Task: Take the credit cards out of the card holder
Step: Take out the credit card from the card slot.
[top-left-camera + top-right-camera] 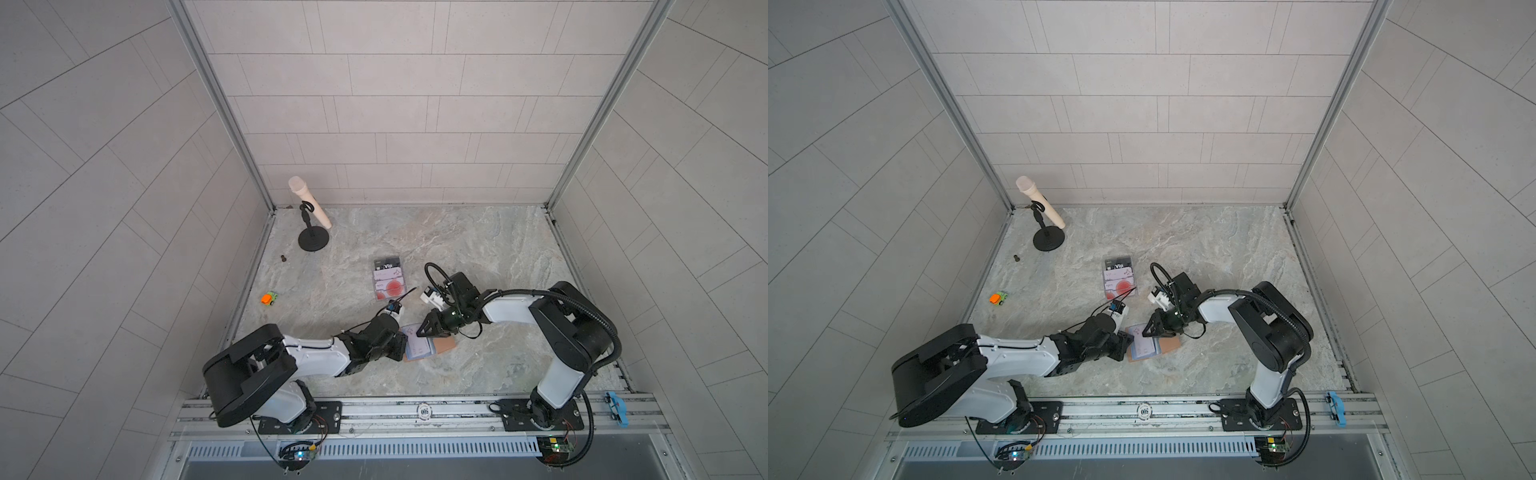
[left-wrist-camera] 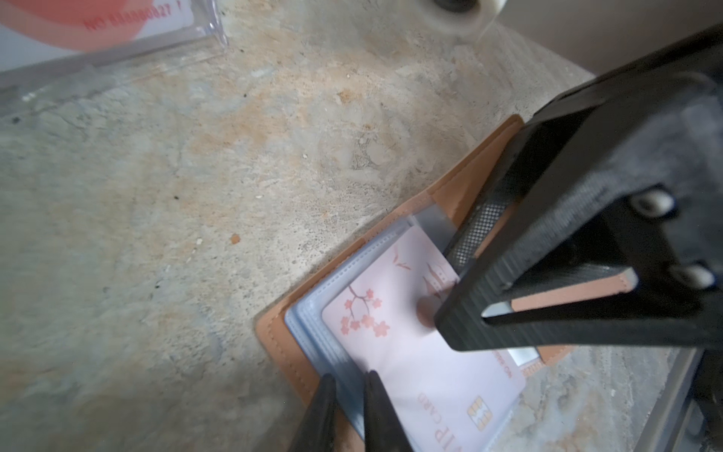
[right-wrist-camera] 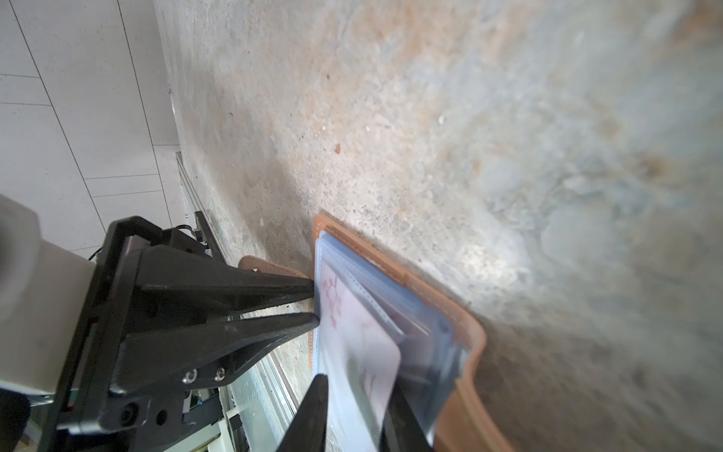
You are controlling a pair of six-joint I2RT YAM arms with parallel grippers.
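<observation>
A tan leather card holder (image 1: 445, 345) lies open near the table's front middle, its clear sleeves fanned upward. My left gripper (image 2: 352, 385) is shut on the sleeves' edge (image 2: 309, 325), at the holder's left side in both top views (image 1: 1128, 345). A pink credit card (image 2: 399, 352) with blossom print and a chip sticks out of a sleeve. My right gripper (image 3: 358, 395) comes in from the right (image 1: 419, 331) and is partly open over that card. Any other cards in the sleeves are hidden.
A clear case of cards (image 1: 388, 278), topped by a black Vip card, lies behind the holder. A beige microphone (image 1: 309, 203) leans on a black stand at back left. An orange-green toy car (image 1: 269, 298) sits left. A blue toy (image 1: 617, 407) rests on the front rail.
</observation>
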